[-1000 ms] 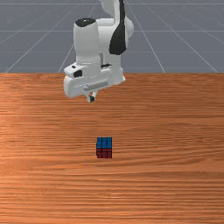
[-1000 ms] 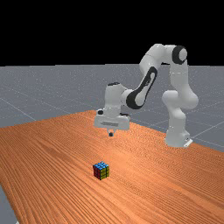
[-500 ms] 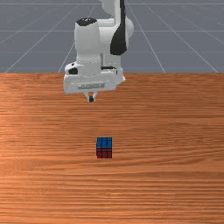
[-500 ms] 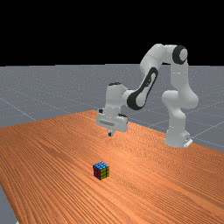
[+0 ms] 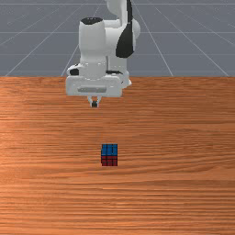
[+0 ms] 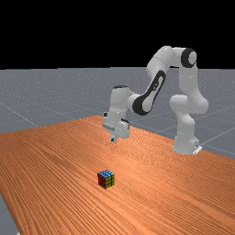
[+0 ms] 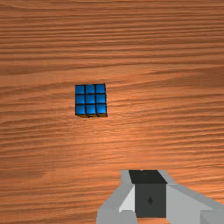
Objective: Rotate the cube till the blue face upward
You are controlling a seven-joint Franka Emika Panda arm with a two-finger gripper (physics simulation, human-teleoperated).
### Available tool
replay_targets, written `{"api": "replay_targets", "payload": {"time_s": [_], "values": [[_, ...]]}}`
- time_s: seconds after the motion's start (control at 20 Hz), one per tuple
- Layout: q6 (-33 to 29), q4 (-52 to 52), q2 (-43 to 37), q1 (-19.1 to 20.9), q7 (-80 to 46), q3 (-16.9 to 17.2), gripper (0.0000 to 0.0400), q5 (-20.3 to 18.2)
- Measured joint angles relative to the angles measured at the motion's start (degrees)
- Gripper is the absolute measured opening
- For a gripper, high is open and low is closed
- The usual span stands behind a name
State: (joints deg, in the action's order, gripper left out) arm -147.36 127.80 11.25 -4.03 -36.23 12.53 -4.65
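Observation:
My gripper hangs above the table, shut with nothing held, up and slightly left of the cube in the front view. There the cube shows blue on top and red toward the camera. It rests flat on the wood in the far view, where the cube has its blue face up, red and yellow on its sides, and stands apart from and below the hand. In the wrist view the blue top of the cube is seen from above, beyond the closed fingertips of the gripper.
Bare orange-brown wood of the table surrounds the cube on all sides. The arm's base stands at the far view's right, well away from the cube. A table edge runs along the far view's left.
My hand has turned about its upright axis, now squarer to the front camera, with its fingertips shifted very slightly to the front view's left. The cube has stayed where it was.

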Motion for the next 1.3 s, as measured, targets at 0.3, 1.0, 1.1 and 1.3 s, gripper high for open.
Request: {"api": "replay_targets", "payload": {"time_s": [0.3,1.0,1.1,1.3], "values": [[4.7,-13.2,9.0,0.5,-0.9,-0.4,0.0,-0.8],[6.1,-23.7,20.5,-3.7,-4.2,-4.2,0.0,-1.3],[6.0,-24.7,21.4,-3.8,-4.5,-4.2,0.0,-1.4],[5.2,-25.8,24.5,-3.6,-4.7,-4.3,0.0,-1.5]]}}
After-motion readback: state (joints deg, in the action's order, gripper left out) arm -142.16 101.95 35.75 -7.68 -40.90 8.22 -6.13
